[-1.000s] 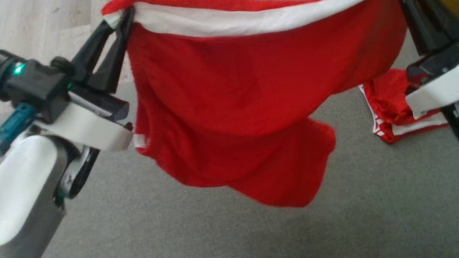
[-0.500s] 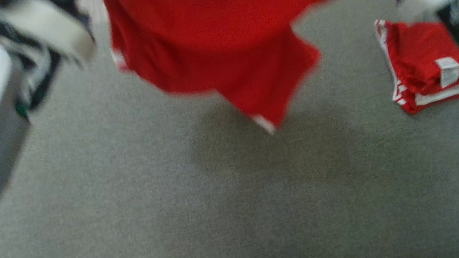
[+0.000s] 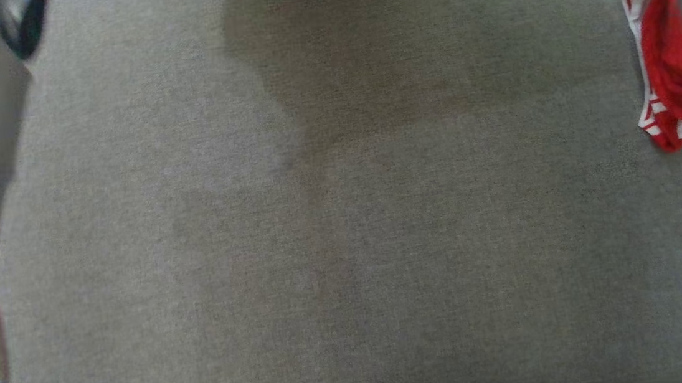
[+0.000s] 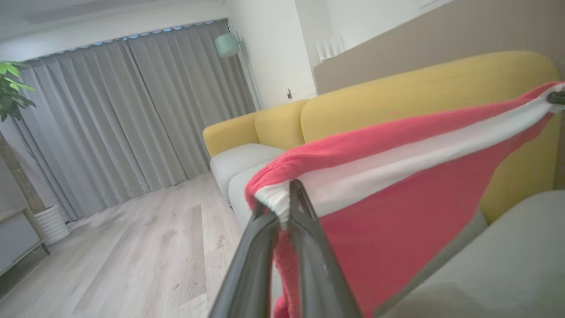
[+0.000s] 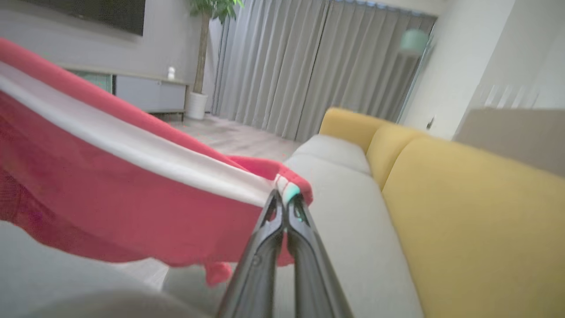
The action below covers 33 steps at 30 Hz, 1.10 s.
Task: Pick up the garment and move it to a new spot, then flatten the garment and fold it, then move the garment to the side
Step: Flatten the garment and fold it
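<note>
**A:** What is your left gripper (image 4: 284, 205) doing?

**B:** It is pinching one end of the white waistband (image 4: 419, 163) of the red garment (image 4: 397, 212). Its two dark fingers (image 4: 315, 265) are pressing together on the cloth, with a slight gap showing.

**A:** And your right gripper (image 5: 284, 199)?

**B:** It is clamping the other end the same way, with its fingers closed tight on the band's corner.

**A:** So where is the garment hanging?

**B:** It is stretching between my two grippers. The waistband is running taut along the top and the red body is sagging below it. All of it is hanging over the grey seat cushion (image 5: 353, 229), in front of the yellow backrest (image 5: 463, 212).

**A:** What is your head camera taking in?

**B:** It is looking down on the grey cushion, blurred, with a soft shadow (image 3: 353, 59) near the top. A second red-and-white piece (image 3: 669, 60) is lying bunched on the cushion at the right edge of that view.
</note>
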Tool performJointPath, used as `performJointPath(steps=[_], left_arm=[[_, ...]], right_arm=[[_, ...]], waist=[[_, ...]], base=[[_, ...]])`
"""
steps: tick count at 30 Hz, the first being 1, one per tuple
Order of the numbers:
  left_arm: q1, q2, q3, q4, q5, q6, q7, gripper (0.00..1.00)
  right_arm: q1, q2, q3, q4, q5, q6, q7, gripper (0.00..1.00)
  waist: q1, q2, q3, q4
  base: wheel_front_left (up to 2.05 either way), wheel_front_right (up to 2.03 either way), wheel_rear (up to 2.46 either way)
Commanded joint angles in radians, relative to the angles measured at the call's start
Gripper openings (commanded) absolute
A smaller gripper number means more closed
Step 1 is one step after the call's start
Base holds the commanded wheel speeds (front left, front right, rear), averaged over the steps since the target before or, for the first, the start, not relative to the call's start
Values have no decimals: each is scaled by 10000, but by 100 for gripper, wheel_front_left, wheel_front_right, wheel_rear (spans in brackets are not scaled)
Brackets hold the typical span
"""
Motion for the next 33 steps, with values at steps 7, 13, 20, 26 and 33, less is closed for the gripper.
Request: performJointPath(steps=[7,13,20,26,33], left_arm=[[1816,-227,-1478,865,-144,-179,-497,0],[3093,164,-2946,333,-745,-185,-709,0],[4278,908,-4694,-489,-1280,-186,-754,0],[4964,1275,-5304,-884,-1609,-187,-773,0],[5896,1613,-5491,-1491,-1722,-187,-759,0]], right_arm=[[1974,236,1455,1181,940,-7,-438,0],[2855,-485,3227,1220,1571,-7,-470,0],[3402,-1556,4682,953,2618,-7,-239,0],[3976,-2366,5957,259,3357,-7,87,0],[4653,-3280,7090,-1052,4471,-7,520,0]], waist=[[-2,0,-172,295],[-2,0,-641,389],[-2,0,-1379,478],[-2,0,-2220,429],[-2,0,-3253,261]], base=[[0,0,0],[0,0,0],[0,0,0],[0,0,0],[0,0,0]])
